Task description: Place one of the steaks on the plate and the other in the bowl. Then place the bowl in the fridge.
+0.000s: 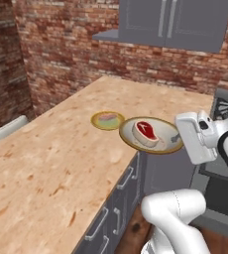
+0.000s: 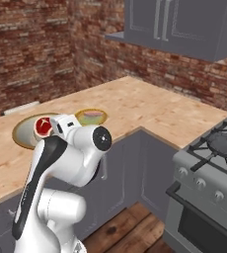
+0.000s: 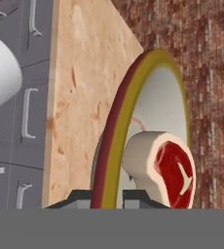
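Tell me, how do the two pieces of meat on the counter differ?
The red steak is bright red with a white fat rim; the paler steak is pinkish-brown. The red steak lies in the wide bowl at the counter's edge; the paler one sits on the smaller plate beyond. Both lie flat in yellow-rimmed dishes.

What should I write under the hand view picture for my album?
The claw straddles the bowl rim, beside the red steak, over the wooden counter.

White arm bent forward at counter height, wrist level, fingers [image 3: 109, 197] closed on a rim.
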You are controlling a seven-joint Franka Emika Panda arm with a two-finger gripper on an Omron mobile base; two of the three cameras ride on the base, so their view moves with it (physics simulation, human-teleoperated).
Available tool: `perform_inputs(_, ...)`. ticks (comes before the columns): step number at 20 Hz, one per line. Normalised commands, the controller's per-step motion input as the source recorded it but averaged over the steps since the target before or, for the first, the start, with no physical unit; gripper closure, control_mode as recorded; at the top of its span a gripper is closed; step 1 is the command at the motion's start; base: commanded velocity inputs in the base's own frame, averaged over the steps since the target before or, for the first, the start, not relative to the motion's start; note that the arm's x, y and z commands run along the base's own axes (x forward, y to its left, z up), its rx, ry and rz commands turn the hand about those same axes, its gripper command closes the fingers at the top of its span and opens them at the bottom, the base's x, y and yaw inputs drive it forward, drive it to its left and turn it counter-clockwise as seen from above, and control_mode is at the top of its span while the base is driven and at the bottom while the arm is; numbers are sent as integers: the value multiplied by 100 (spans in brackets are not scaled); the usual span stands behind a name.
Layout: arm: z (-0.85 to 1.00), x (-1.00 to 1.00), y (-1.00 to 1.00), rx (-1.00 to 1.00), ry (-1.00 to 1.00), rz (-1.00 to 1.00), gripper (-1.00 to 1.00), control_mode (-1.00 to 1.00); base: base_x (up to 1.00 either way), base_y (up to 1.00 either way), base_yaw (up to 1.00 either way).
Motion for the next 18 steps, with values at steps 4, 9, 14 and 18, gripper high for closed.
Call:
perform_inputs(4,0,0,0,0,0,0,100,100,-59,1,0)
perform_inputs(9,0,0,0,0,0,0,100,100,-79,-12,-2)
perform_inputs(14,0,0,0,0,0,0,100,100,-100,-4,-3)
perform_inputs(18,0,0,0,0,0,0,100,100,-100,3,-3)
